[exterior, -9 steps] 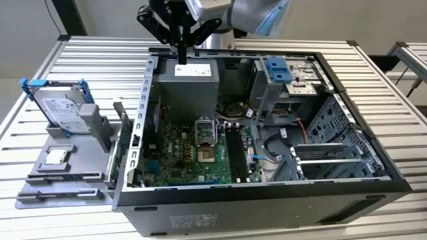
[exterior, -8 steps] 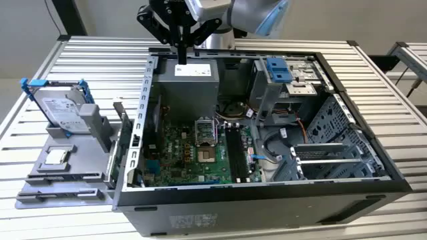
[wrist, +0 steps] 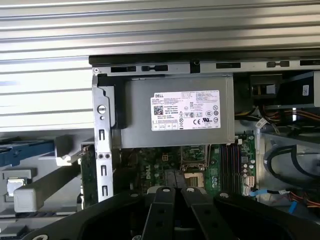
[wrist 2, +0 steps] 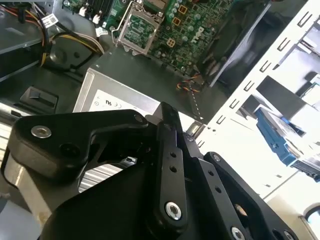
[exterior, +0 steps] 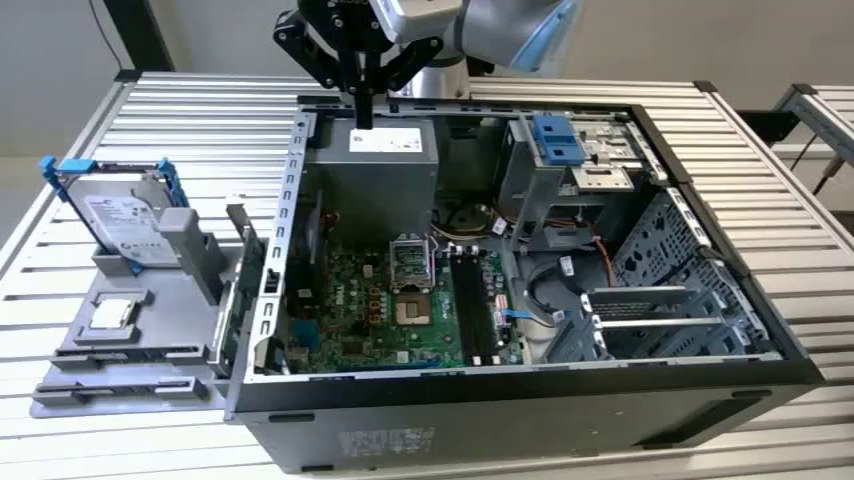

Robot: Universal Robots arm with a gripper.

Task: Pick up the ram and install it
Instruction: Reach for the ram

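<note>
Ribbed silver metal makes up the table (exterior: 200,110), and on it we see one open black computer case (exterior: 534,420) with one grey parts tray (exterior: 134,365) just beside it on the exterior view's left. One robot arm (exterior: 507,25) ends in one black gripper (exterior: 360,115), which hangs over the grey power supply (exterior: 387,185) at the far end of the case. Its two fingers (wrist: 162,215) are drawn together into a narrow bar, and we see nothing held between them.

What we take for the ram (exterior: 256,315) is the thin dark sticks in the grey holders at the tray's near end. Their long axes run left to right, across the direction of the black memory slots (exterior: 470,300) on the motherboard (exterior: 374,310). From the gripper they lie nearer to us, lower down and off to the exterior view's left, well apart from the fingers.

On the tray we count one silver hard drive (exterior: 123,215) in a blue bracket and one small square silver chip (exterior: 116,313). The slots form one bank; we cannot count them surely, and none looks filled to us
</note>
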